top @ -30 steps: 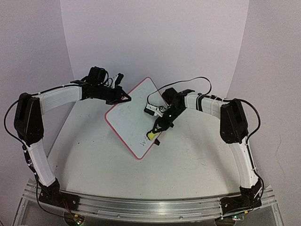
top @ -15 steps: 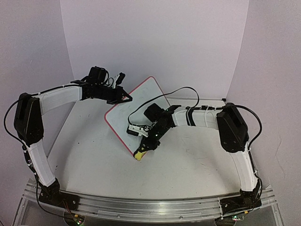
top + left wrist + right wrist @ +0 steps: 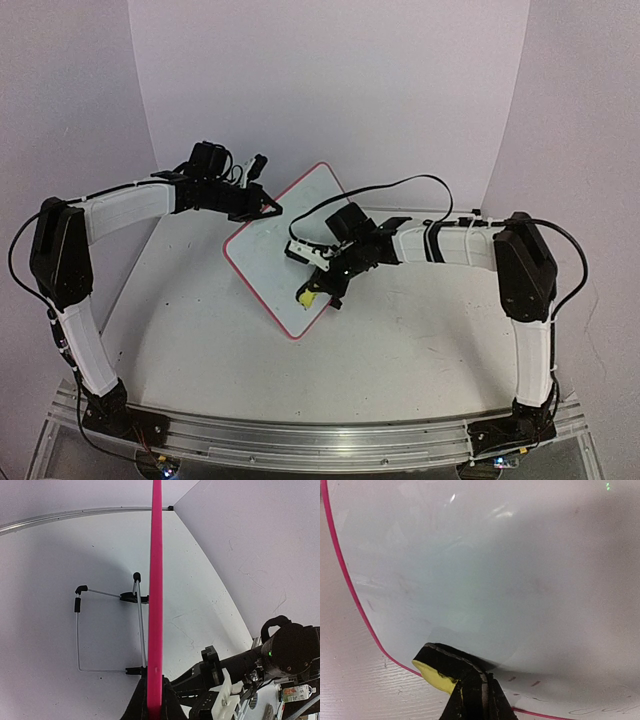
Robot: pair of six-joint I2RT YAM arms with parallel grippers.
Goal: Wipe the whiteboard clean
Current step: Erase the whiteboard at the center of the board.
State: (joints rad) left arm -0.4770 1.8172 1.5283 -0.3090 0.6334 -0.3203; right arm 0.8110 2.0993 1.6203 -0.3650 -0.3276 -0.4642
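Standing tilted at mid-table, the whiteboard (image 3: pixel 270 262) was pinched at its upper edge by my left pincer (image 3: pixel 262 208), while my right pincer (image 3: pixel 318 290) held the yellow eraser (image 3: pixel 305 297) against its lower part. I judged flat, firm passes toward the faint strokes (image 3: pixel 535 683) best, the left bracing. Only the right wrist view showed those strokes; only the left showed the wire stand (image 3: pixel 77 640) behind.
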